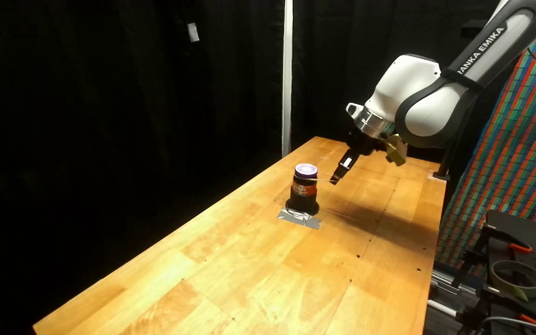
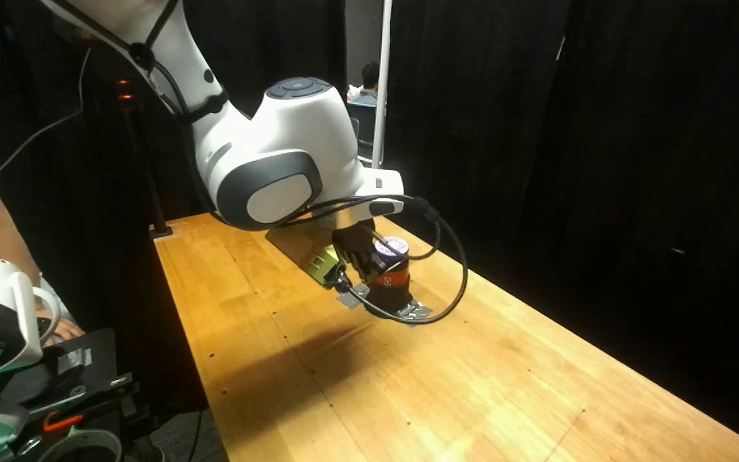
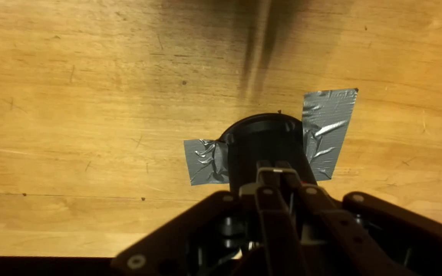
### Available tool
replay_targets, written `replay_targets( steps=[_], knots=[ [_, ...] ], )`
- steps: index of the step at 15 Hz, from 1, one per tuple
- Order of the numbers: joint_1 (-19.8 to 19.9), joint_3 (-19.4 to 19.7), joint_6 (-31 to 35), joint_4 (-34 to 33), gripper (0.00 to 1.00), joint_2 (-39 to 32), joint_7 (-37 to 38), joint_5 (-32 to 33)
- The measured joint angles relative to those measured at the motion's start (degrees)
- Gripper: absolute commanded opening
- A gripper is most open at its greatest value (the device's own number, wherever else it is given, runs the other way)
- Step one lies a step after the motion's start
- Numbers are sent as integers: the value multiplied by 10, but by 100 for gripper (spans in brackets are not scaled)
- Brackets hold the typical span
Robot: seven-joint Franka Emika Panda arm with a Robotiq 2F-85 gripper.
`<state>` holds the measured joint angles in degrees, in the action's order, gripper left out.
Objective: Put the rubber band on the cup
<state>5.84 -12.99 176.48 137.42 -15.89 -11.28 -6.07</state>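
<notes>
Tautly, the rubber band (image 1: 323, 180) runs from high on the cup (image 1: 304, 190) to the end effector (image 1: 335, 178), whose jaws are together.

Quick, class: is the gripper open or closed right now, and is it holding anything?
Gripper: closed, rubber band stretched between it and the cup; whether pinched or looped over, cannot tell.

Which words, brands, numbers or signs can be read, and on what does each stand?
"RANKA EMIKA": on the white robot arm, beginning apparently covered.
Round purple-white lid of the dark cylindrical cup: print too blurred to read.
The cup's orange label: marks also unreadable.
</notes>
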Motion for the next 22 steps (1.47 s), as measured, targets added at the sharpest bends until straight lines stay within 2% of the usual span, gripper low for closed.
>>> replay_targets(
  steps=[7,12,16,21,22],
  knots=[
    [98,-104,133,45,9,-1,-13,-15],
    [168,-176,221,78,11,-9,-9,5],
    [195,-193,292,97,9,-24,-2,29],
    [205,-196,356,106,10,-44,7,45],
    [192,-178,365,106,10,-46,29,70]
  ],
)
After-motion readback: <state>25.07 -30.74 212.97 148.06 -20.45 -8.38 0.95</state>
